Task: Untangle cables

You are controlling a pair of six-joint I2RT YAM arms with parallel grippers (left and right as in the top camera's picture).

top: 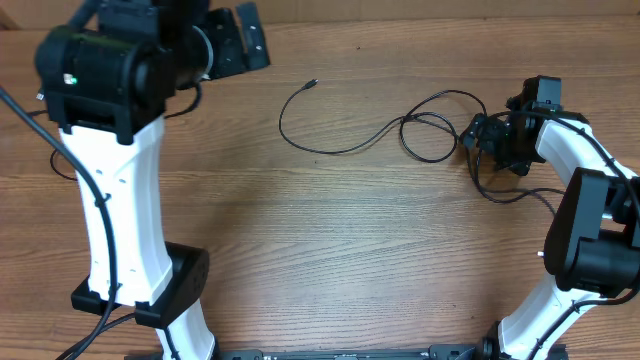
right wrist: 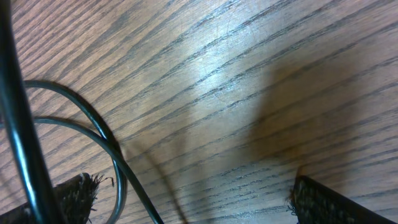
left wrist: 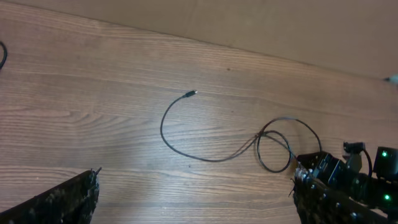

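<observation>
Table, bare wood grain, both arms in place. The cables lie on the far half of the table, from the centre to the right, with another at the far left. One thin black cord starts at a small plug end, sweeps toward the near edge in a wide curve, then rises to a small loop where strands cross. From the loop the strands run right and pass under the right arm's wrist. I cannot tell from here how many separate cords make up the bundle. The left gripper is raised over the far left of the table, well apart from the cables, jaws spread wide and holding nothing; its own camera looks down at the plug end and the loop between its two fingers. The right gripper sits low over the right end of the bundle, just beside the loop, jaws also spread wide. In the right wrist view two thin strands curve past one finger; the other finger is over bare wood. Nothing is pinched between them.
</observation>
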